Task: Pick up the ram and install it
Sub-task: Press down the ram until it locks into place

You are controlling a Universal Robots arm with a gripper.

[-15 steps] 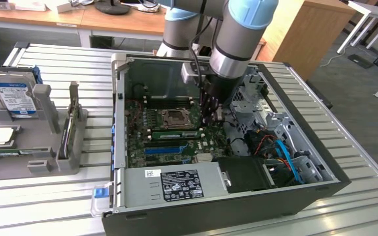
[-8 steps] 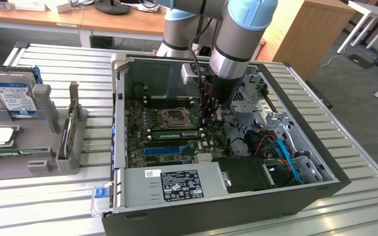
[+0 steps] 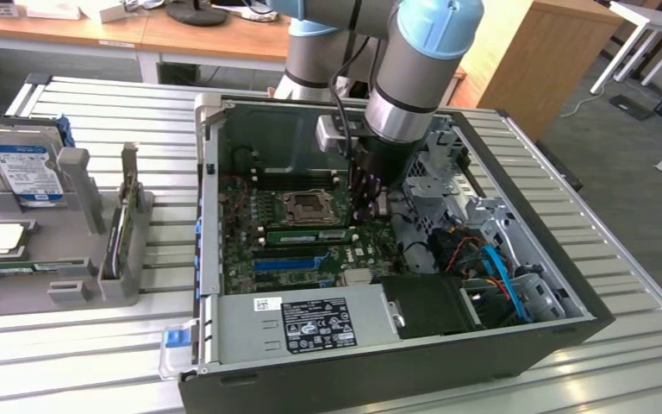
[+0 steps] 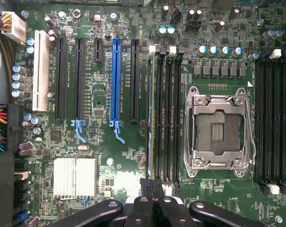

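Fingers point(image 4: 143, 208) point(image 3: 364, 194) are pressed together, right down inside the case point(image 3: 423, 362), tips at one end of the ram point(image 4: 152, 113). Whether they touch it, I can't tell. In the exterior view the ram point(image 3: 304, 235) sits flat in its slot, stretching off toward 9 o'clock from the fingers, green with a white label. The socket point(image 3: 306, 207) point(image 4: 218, 127) is just beside it at 12 o'clock, empty and open. The blue slot point(image 3: 290, 261) point(image 4: 115, 80) runs near at 6 o'clock. Further out at 9 o'clock, well apart on the table point(image 3: 113, 95), the hard drive point(image 3: 23, 172) stands in a grey rack.
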